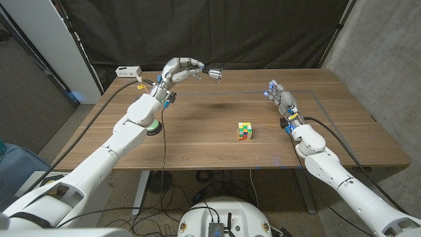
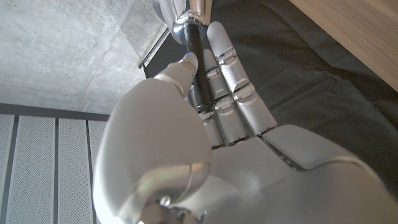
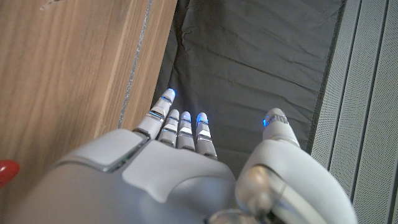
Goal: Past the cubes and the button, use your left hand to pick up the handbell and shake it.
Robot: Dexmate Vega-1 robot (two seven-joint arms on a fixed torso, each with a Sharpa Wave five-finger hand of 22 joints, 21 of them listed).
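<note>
Handbell gripped in left hand (lifted above the table).

— What colours are seen at the upper middle of the head view?
— A silver handbell with a black handle, held by the white left hand.
— And lower down?
— A multicoloured cube of green, yellow, red and blue squares on the brown wooden table; blue lights are shown on the white right hand.
</note>
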